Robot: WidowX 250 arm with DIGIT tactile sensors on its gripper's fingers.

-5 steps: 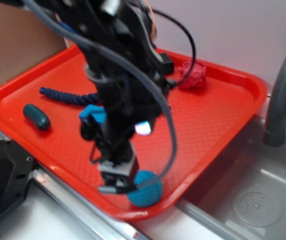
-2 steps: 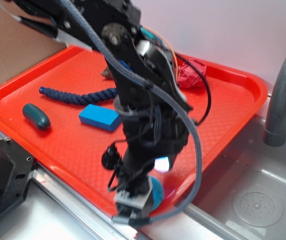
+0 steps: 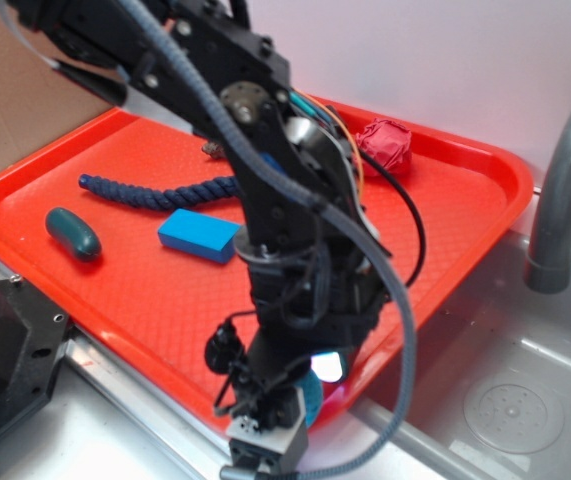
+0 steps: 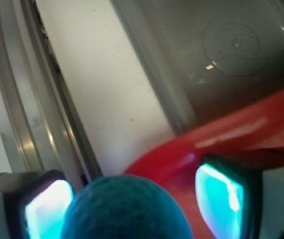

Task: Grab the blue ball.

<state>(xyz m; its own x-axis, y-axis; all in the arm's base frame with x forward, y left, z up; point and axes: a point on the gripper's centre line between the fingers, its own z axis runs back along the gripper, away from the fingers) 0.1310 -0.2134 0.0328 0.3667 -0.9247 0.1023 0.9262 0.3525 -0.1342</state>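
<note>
Ball: teal-blue, round, with a fine knitted texture; one such ball is counted. In the wrist view it is seen between the two lit finger pads of the gripper, with a gap visible on the right side; whether the pads press on it cannot be told. In the exterior view only a sliver of the ball is seen at the near edge of the red tray, mostly hidden behind the arm. Also counted on the tray: one flat blue block near the middle, one dark blue rope behind the block, one dark-teal capsule toward the tray's left side, one crumpled red object near the tray's far edge.
</note>
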